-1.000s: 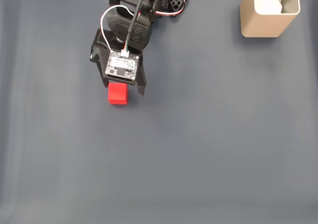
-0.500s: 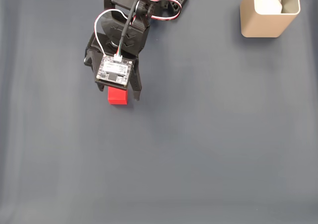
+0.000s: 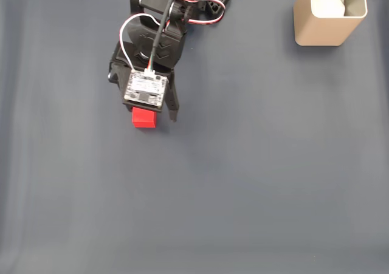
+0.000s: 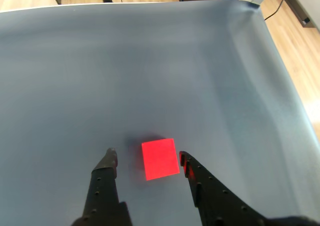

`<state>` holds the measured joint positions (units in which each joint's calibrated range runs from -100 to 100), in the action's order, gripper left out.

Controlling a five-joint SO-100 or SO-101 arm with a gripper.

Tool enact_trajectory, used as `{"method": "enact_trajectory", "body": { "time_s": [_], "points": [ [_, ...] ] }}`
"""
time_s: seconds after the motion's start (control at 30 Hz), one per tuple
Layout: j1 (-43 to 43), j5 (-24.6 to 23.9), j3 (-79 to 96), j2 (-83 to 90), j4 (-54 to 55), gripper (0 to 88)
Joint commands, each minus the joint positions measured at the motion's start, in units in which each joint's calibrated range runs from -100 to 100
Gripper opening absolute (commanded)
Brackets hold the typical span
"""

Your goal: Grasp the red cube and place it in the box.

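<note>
Gripper (image 4: 146,158) spread, straddling cube (image 4: 160,158) | cube sat a little left of desk's (image 3: 243,183) middle, box (image 3: 330,19) at far-right corner | best lowered further, centred, then closed squarely on faces.

Fixed view, light: I see even, diffuse brightness across the dark mat (image 3: 255,183), with faint pale vertical banding.
Fixed view, shadows: soft and short, hugging the arm (image 3: 152,43) and the box (image 3: 322,28).
Fixed view, sharpness: crisp throughout; no edge distortion I can detect.
Wrist view, light: brighter toward the top, where the mat carries a pale sheen.
Wrist view, glare: the red cube (image 4: 160,159) is oversaturated, its faces washed flat, and it casts a red glow on the right finger (image 4: 190,171).
Wrist view, focus: the fingers look slightly soft, possibly from closeness.
Wrist view, distortion: the mat's far edge bows.
</note>
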<state>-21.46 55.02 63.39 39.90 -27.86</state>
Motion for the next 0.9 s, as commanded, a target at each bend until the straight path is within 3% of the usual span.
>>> {"method": "enact_trajectory", "body": {
  "time_s": [0.0, 0.87],
  "points": [
    [0.83, -1.12, -2.86, 0.73, -0.49, 31.6],
    [0.98, -1.66, -3.32, -1.0, 0.9, 31.6]
  ]
}}
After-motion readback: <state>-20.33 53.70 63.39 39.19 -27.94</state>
